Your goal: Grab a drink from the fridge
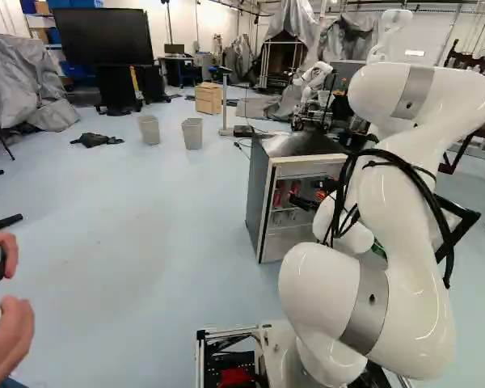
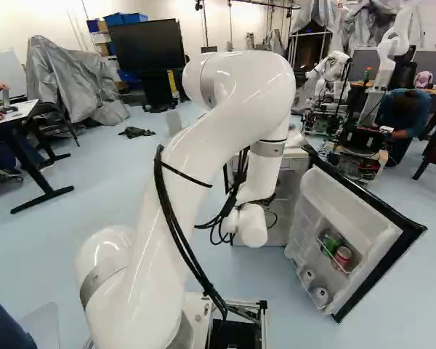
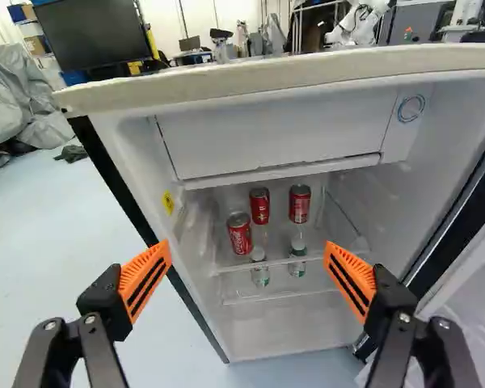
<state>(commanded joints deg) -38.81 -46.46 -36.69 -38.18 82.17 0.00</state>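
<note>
Likely full, the front red can (image 3: 240,234) should feel weighty, slick and easily dented, so squeeze its middle gently; the end effector (image 3: 248,252) has its fingers wide apart.

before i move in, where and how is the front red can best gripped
Probably round the middle of the front red can, coming level through the open front of the fridge: it stands upright, its round side facing out.

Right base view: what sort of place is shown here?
Probably a robotics lab: another robot arm stands at the back, grey sheets cover equipment, and an open fridge stands before the arm.
</note>
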